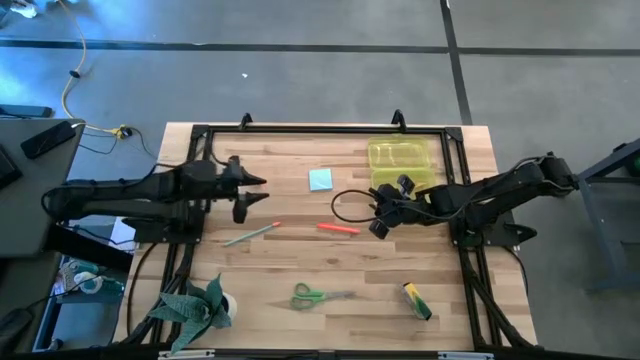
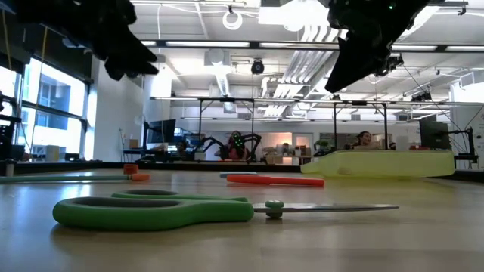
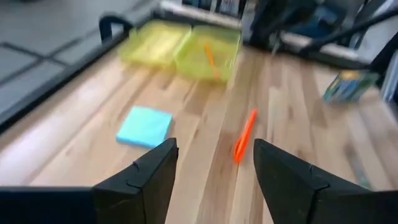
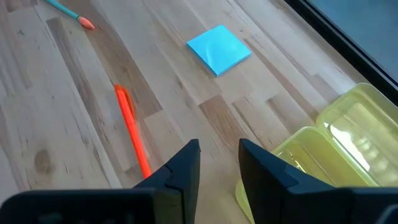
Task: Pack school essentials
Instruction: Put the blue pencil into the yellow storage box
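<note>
Marker (image 1: 338, 228), one, red-orange, lies mid-desk between left gripper (image 1: 250, 190) and right gripper (image 1: 385, 208), both part-open, empty. One note pad (image 1: 320, 179), one scissors (image 1: 318, 295) near the front edge.

Green-handled scissors (image 1: 312, 295) lie near the table's (image 1: 300, 265) front; red-orange marker (image 1: 338, 228) mid-table.

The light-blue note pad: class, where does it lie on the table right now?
In the high view, the light-blue note pad lies flat near the table's far middle, left of the yellow case and above the red-orange marker.
</note>
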Motion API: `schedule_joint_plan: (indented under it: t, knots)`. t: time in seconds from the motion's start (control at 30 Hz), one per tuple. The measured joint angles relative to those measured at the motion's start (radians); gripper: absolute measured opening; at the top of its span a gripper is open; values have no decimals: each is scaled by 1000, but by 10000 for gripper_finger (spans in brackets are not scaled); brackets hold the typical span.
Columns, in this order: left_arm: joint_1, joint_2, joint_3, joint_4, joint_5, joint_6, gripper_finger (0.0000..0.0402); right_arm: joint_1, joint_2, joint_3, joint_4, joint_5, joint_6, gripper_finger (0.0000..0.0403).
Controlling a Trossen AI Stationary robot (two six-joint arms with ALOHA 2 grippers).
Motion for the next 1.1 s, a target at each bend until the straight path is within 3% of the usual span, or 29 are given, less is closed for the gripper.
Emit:
schedule_joint_plan:
  t: [0.23,0.5,1.1]
  knots:
    - [-61,209,86,-68,-14,0,200,0,0,0,0,0,0,103]
    - [-147,393,157,-198,-155,-36,200,0,0,0,0,0,0,103]
    - [-161,703,180,-213,-146,-115,200,0,0,0,0,1,0,103]
